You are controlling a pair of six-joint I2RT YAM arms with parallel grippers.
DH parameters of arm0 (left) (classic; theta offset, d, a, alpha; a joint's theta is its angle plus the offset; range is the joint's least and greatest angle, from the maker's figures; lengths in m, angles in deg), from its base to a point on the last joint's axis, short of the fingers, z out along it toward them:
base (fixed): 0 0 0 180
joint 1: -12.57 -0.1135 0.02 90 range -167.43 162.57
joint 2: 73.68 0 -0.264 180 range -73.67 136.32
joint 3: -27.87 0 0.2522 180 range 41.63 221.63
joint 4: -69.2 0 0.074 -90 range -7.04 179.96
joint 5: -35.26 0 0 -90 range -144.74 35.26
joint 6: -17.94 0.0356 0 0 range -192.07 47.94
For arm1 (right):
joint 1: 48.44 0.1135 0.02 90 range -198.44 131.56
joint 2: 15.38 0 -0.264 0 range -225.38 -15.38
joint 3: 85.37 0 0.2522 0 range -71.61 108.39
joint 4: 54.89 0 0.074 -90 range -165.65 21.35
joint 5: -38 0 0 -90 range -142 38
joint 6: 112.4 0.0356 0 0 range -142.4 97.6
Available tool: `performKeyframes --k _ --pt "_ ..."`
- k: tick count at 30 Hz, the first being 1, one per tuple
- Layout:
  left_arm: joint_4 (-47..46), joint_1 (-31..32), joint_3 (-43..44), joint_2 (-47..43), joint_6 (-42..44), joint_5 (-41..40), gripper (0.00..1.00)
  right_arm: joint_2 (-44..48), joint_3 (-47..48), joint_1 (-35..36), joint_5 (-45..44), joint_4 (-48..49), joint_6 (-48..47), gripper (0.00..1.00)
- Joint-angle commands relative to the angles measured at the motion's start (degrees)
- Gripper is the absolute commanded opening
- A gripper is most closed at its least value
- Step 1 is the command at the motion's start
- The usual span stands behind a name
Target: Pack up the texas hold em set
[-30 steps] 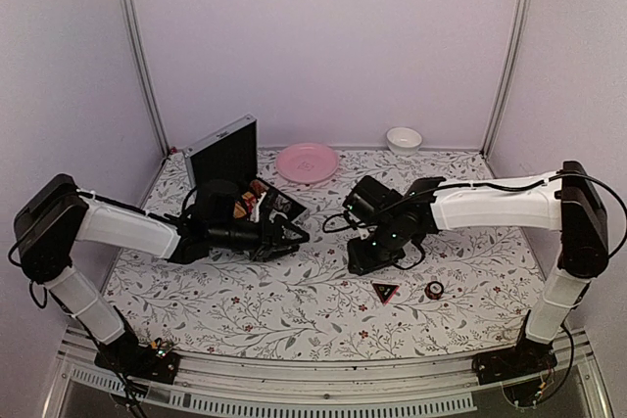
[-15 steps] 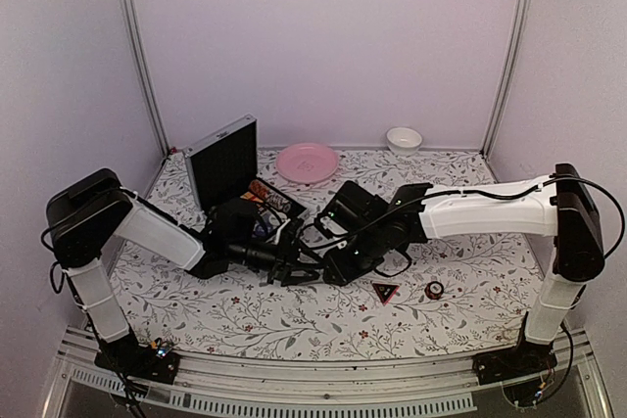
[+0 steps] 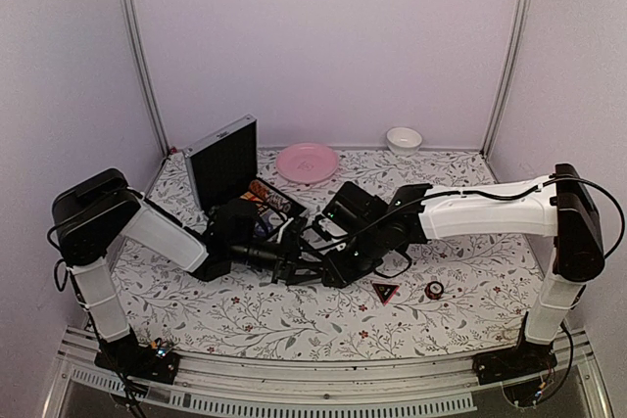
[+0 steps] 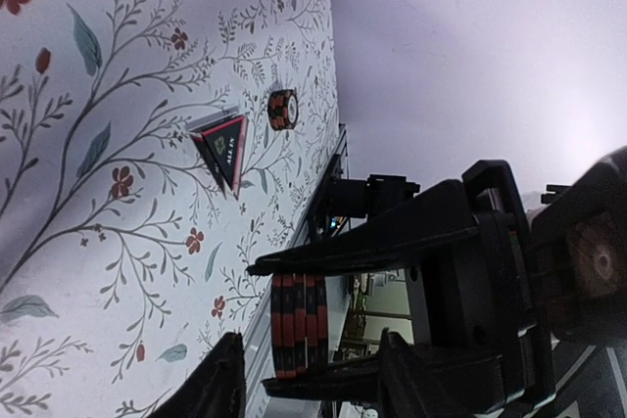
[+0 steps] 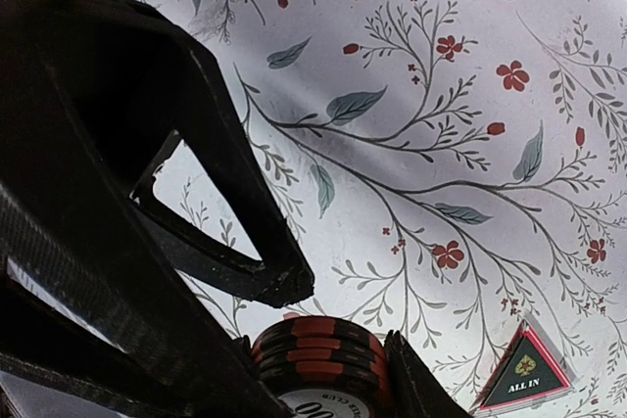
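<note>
The silver case (image 3: 223, 157) stands open at the back left, lid up, with cards in its black tray (image 3: 271, 204). My right gripper (image 3: 321, 263) is shut on a short red-and-dark chip stack (image 5: 318, 354), fingers on its rim, low over the table's middle. My left gripper (image 3: 297, 271) is open, and its fingers (image 4: 231, 379) straddle that same stack (image 4: 298, 325) without closing on it. The black-and-red triangle (image 3: 384, 291) and another small chip stack (image 3: 433, 289) lie on the cloth to the right. Both also show in the left wrist view: triangle (image 4: 225, 149), stack (image 4: 282, 109).
A pink plate (image 3: 307, 161) and a small white bowl (image 3: 404, 138) sit at the back by the wall. The two arms cross the middle of the flowered cloth. The left finger (image 5: 225, 203) fills the left of the right wrist view.
Both arms have swung in and down toward the table's middle. Their grippers, apart a second ago, now meet tip to tip around the chip stack. Little has moved in the last half second.
</note>
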Motion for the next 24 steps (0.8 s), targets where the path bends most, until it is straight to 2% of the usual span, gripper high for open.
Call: performKeyframes --k 1,7,17,24 --pt "-1.68 1.65 1.11 1.33 0.18 3.19 0.44 -0.44 1.60 0.07 0.34 2.06 -0.63 0.25" --pt "-1.49 1.99 1.21 2.16 0.27 3.44 0.41 -0.11 1.78 0.09 0.32 2.32 -0.53 0.25" --pt "-2.35 2.02 0.00 1.91 -0.67 1.98 0.41 0.83 1.34 0.04 0.16 2.40 -0.38 0.25" --pt "-6.72 1.85 -0.32 3.65 -2.69 3.72 0.39 1.66 0.23 0.05 0.24 3.20 -0.95 0.25"
